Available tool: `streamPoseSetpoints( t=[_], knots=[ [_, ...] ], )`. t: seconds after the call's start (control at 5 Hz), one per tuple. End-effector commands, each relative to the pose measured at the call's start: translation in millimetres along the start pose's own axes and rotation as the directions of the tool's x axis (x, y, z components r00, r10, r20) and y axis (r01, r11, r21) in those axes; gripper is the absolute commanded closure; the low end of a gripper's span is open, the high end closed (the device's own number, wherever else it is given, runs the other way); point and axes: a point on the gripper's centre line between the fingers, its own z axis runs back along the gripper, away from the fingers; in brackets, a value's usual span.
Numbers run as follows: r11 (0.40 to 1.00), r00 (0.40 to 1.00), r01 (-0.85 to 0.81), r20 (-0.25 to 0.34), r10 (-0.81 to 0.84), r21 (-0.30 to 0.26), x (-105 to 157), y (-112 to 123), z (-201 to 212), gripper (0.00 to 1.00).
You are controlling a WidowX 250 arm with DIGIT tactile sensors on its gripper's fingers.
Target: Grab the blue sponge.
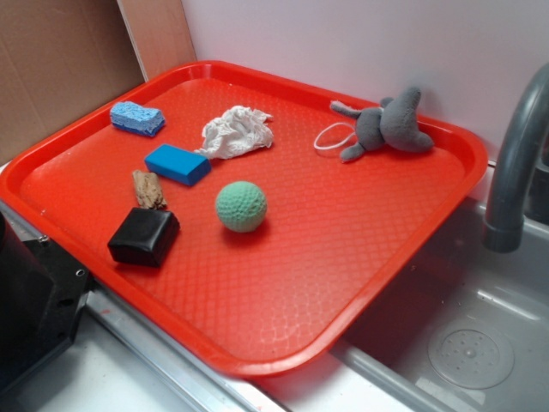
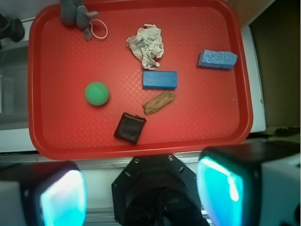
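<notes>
The blue sponge (image 1: 137, 118) (image 2: 217, 59) is light blue and porous. It lies flat near the back left corner of the red tray (image 1: 369, 257) (image 2: 51, 117) in the exterior view, and near the tray's right edge in the wrist view. My gripper (image 2: 141, 193) is high above the robot base, off the tray's near edge and far from the sponge. Its two teal pads (image 2: 221, 188) stand wide apart with nothing between them. The exterior view does not show the gripper.
On the tray lie a darker smooth blue block (image 1: 177, 164) (image 2: 160, 79), a crumpled white cloth (image 1: 238, 131) (image 2: 146, 44), a wood piece (image 1: 148, 189) (image 2: 159, 102), a black block (image 1: 144, 237) (image 2: 130, 127), a green ball (image 1: 241, 206) (image 2: 97, 93) and a grey plush toy (image 1: 390, 126) (image 2: 75, 13). A grey faucet (image 1: 515, 163) and sink basin (image 1: 463, 335) are at right.
</notes>
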Motion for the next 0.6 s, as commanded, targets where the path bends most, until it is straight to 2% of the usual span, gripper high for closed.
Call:
streamPoseSetpoints(
  t=[0.0, 0.2, 0.4],
  knots=[
    [1.0, 1.0, 0.0, 0.0, 0.0, 0.0, 0.0, 0.0, 0.0, 0.0],
    [0.969, 0.969, -0.245, 0.014, 0.245, 0.031, 35.5, 49.9, -45.7, 0.0],
    [0.878, 0.878, -0.478, 0.027, 0.477, 0.032, 56.8, 87.8, -72.1, 0.0]
  ],
)
